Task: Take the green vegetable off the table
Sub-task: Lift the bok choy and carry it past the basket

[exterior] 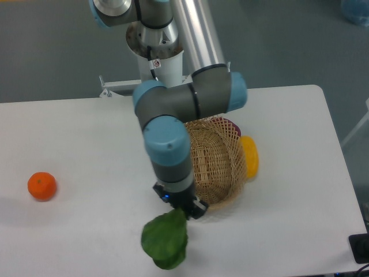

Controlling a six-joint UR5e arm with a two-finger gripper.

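The green vegetable (165,241) hangs below my gripper (181,209), its broad dark green leaf pointing toward the table's front edge. Its pale stem end is hidden inside the fingers. My gripper is shut on that stem end, just left of the basket's front rim. The leaf appears lifted off the white table (75,150), though the gap is hard to judge from this angle.
A wicker basket (213,167) stands tilted right behind my wrist. A yellow oblong item (250,156) and a dark purple object (232,124) lie against its right side. A small orange (42,186) sits at the far left. A black object (358,248) is at the bottom right corner.
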